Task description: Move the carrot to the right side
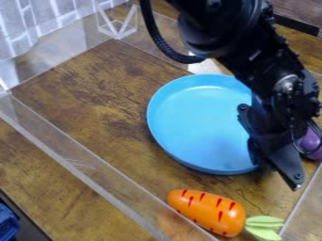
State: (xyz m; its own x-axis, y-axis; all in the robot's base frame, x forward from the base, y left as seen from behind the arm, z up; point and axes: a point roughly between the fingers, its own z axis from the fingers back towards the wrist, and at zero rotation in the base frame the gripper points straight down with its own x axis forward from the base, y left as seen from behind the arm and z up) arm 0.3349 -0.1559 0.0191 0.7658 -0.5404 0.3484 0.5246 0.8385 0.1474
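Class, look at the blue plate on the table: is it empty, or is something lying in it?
Empty. The blue plate shows bare blue inside; the carrot lies on the wood outside its rim, and the gripper sits at its right edge.

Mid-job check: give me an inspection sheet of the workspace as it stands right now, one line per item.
Surface: dark wooden tabletop, bare at left, fenced by clear plastic walls.
Job's things: carrot lies at the bottom edge, below the blue plate, leafy top pointing right; nothing touches it.
Clutter: a purple eggplant is partly visible at the right edge behind the arm.
Grippers: tool is shut, holding nothing, pointing down at the plate's right rim, apart from the carrot.
Cables: black cable loops off the arm above the plate.
Surroundings: white tiled wall at top left.
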